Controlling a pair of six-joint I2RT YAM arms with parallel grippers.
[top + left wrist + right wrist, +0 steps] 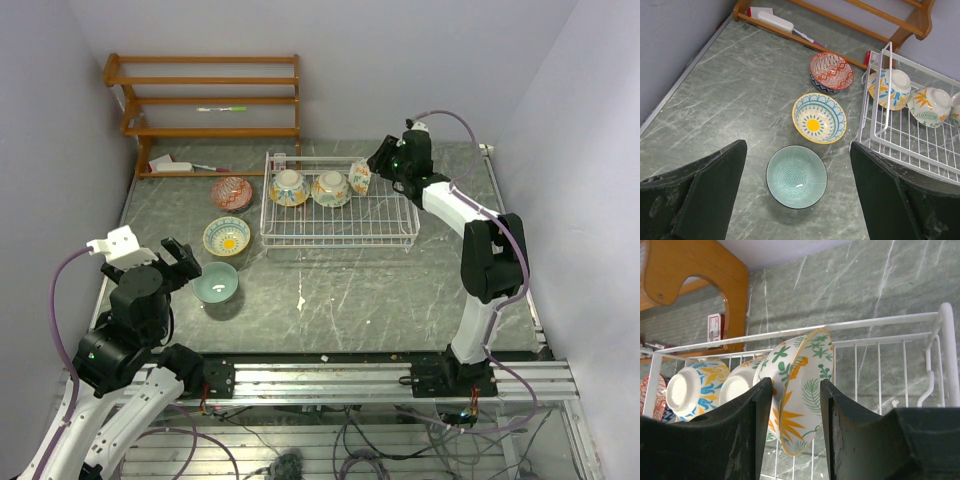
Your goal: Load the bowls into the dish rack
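Note:
Three bowls lie on the table left of the dish rack (340, 238): reddish (231, 192), yellow-blue (227, 237) and teal (216, 283). My left gripper (183, 262) hovers open above the teal bowl (796, 176), which shows between its fingers. In the rack's back row, a blue-orange bowl (289, 187) and an orange floral one (331, 188) rest upside down. A third floral bowl (810, 355) stands on its rim at the right. My right gripper (796, 381) straddles that rim, one finger outside, one inside, jaws wider than the bowl's wall.
A brown wooden slatted shelf (205, 100) stands against the back wall, with pens and a white block (172, 165) on its lowest board. Walls close in on the left and right. The rack's front rows (910, 145) hold nothing.

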